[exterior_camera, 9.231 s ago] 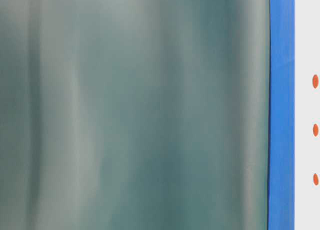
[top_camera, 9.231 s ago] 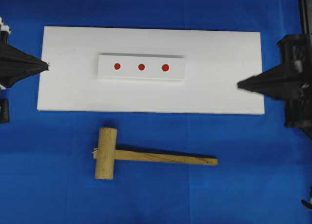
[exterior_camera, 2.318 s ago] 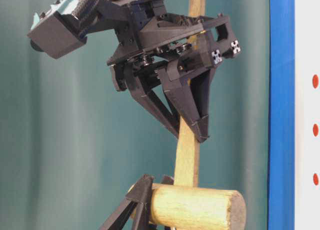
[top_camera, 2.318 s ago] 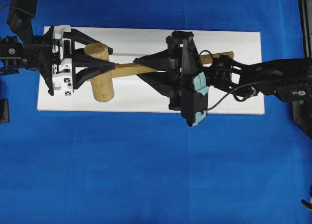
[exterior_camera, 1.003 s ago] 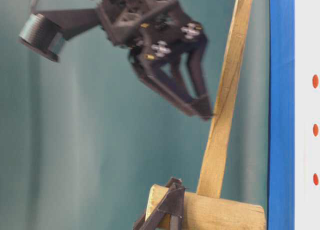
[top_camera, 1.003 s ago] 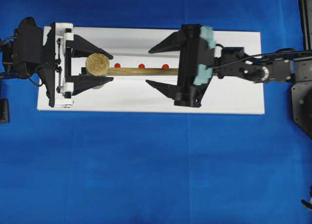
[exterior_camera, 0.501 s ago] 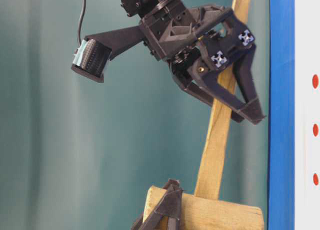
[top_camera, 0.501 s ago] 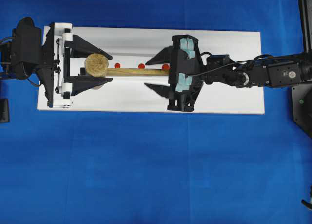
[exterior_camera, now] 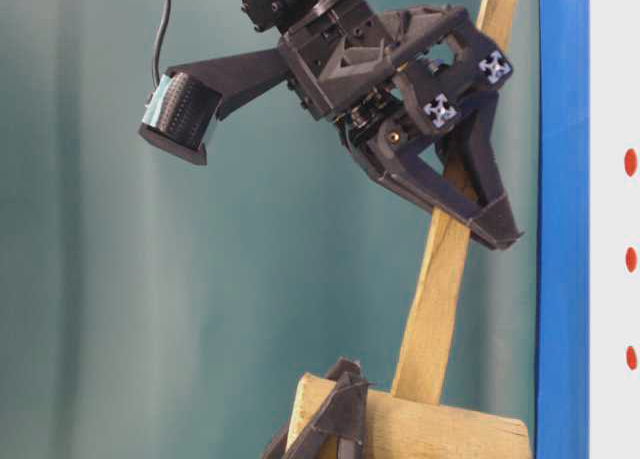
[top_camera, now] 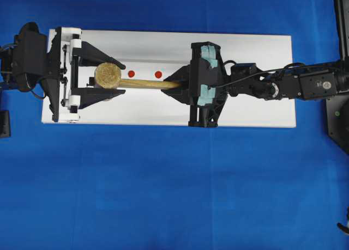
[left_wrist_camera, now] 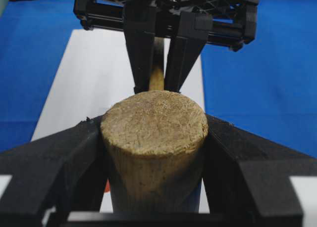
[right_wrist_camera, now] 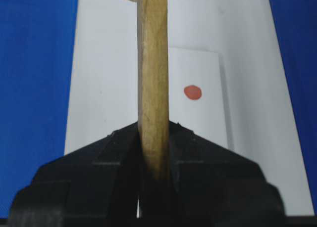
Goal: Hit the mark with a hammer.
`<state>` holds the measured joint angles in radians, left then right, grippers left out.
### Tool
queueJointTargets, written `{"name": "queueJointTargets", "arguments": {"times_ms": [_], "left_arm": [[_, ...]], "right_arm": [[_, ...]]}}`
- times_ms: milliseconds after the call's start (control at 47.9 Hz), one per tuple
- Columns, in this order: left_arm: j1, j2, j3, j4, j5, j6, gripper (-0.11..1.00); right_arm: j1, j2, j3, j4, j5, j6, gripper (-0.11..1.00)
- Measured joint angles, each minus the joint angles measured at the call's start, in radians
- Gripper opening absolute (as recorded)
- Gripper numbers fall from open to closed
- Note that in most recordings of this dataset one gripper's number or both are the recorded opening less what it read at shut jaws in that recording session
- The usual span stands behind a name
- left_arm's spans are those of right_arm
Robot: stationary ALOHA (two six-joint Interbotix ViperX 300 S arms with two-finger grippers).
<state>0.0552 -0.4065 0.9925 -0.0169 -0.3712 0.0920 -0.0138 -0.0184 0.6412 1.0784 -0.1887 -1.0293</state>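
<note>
The wooden hammer's head (top_camera: 108,75) stands on end over the white board (top_camera: 245,103), its handle (top_camera: 147,84) running right. My left gripper (top_camera: 121,78) is shut on the head, with both fingers pressed against its sides (left_wrist_camera: 154,125). My right gripper (top_camera: 170,85) is shut on the handle (right_wrist_camera: 152,88), jaws tight on both faces (right_wrist_camera: 153,133). At table level the handle (exterior_camera: 440,289) slants up from the head (exterior_camera: 430,434). Two red marks (top_camera: 131,74) (top_camera: 158,74) show beside the handle; a third lies under the right gripper.
The marks sit on a small raised white block (top_camera: 144,65) in the middle of the board. Blue cloth (top_camera: 163,195) covers the table all around. The right arm (top_camera: 294,86) stretches across the board's right half.
My right gripper went from wide open to shut on the handle, shifting slightly left along it. The left gripper and hammer head stayed put.
</note>
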Motion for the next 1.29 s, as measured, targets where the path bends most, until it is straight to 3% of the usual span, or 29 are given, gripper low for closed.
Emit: {"name": "queueJointTargets", "arguments": {"times_ms": [459,501,606,647,919,1149,1295], "left_arm": [[-0.003,0.0,0.0,0.0,0.0,0.0,0.47],[-0.002,0.0,0.0,-0.002,0.0,0.0,0.52],[0.0,-0.005,0.0,-0.003,-0.002,-0.006,0.81],[0.0,-0.005,0.0,-0.003,-0.002,-0.006,0.86],[0.0,-0.032,0.014,-0.003,0.0,-0.006,0.8],[0.002,-0.126,0.083,-0.003,0.002,-0.006,0.8],[0.002,-0.204,0.121,-0.003,0.037,-0.006,0.8]], "right_arm": [[0.0,-0.002,0.0,0.0,0.002,0.0,0.02],[0.0,-0.003,0.0,0.0,0.0,0.0,0.02],[-0.003,-0.008,0.0,0.002,0.002,0.002,0.02],[-0.003,-0.008,0.002,0.002,0.002,0.002,0.02],[0.006,-0.064,0.035,0.015,-0.002,0.002,0.02],[0.003,-0.179,0.147,0.095,-0.083,0.002,0.02],[-0.002,-0.239,0.199,0.121,-0.106,0.002,0.02]]}}
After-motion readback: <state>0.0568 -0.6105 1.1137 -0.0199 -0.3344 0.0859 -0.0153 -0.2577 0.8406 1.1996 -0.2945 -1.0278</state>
